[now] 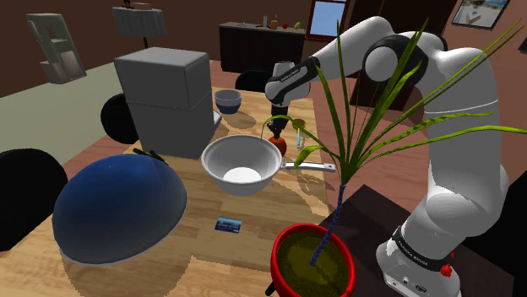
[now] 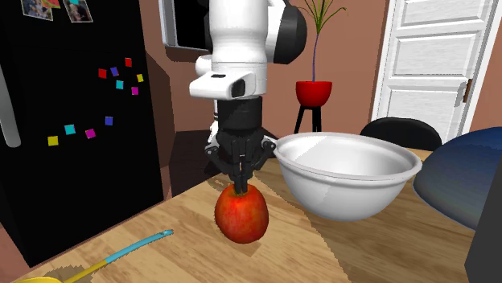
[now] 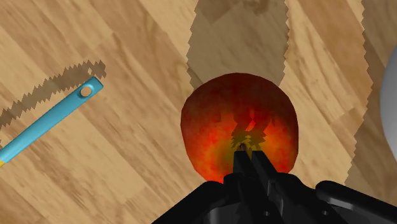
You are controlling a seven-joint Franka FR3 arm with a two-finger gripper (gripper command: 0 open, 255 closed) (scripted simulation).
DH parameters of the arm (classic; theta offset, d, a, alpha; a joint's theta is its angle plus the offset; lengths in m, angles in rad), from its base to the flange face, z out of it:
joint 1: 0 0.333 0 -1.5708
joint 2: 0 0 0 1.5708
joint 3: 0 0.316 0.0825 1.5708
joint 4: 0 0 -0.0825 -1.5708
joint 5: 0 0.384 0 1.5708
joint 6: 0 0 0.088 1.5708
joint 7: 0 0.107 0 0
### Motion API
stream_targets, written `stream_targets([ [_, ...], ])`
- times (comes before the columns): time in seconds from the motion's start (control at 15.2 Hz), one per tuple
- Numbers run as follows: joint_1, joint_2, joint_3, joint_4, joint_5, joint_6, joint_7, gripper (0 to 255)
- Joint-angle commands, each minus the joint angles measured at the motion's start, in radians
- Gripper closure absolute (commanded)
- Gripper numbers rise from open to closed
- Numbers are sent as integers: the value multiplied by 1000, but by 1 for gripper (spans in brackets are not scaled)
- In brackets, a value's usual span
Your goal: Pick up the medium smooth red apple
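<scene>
The red apple (image 2: pixel 241 217) was seen resting on the wooden worktop (image 2: pixel 330 257), just beside the white bowl (image 2: pixel 338 197), on the second exterior view's left of it. The gripper (image 2: pixel 239 186) was held straight above the apple and pointed down. The jaws were pressed together, their tips met at the apple's top by the stem dimple; the fruit's body was not clasped between them. Whether the stem was nipped could not be told. A blue-handled utensil (image 2: pixel 133 248) was laid flat on the wood, apart from the apple, with a yellow end towards that view's lower left. A black fridge (image 2: pixel 72 161) dotted with coloured magnets was seen behind. In the shoulder view the apple (image 1: pixel 279 146) was found under the gripper (image 1: pixel 279 126), next to the bowl's rim, partly crossed by leaves of a plant in a red pot (image 1: pixel 291 253). A large blue dome (image 1: pixel 118 202), a grey boxy appliance (image 1: pixel 165 97), a small dark blue bowl (image 1: pixel 228 99) and a small card (image 1: pixel 228 224) were also noted on the worktop, all well apart from the apple
</scene>
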Motion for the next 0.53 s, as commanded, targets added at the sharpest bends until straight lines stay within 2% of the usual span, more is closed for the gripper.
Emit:
stream_targets([
  [0.0,0,1,0,0,0,0,0,255],
  [0.46,4,-43,-3,17,-6,-61,5,255],
])
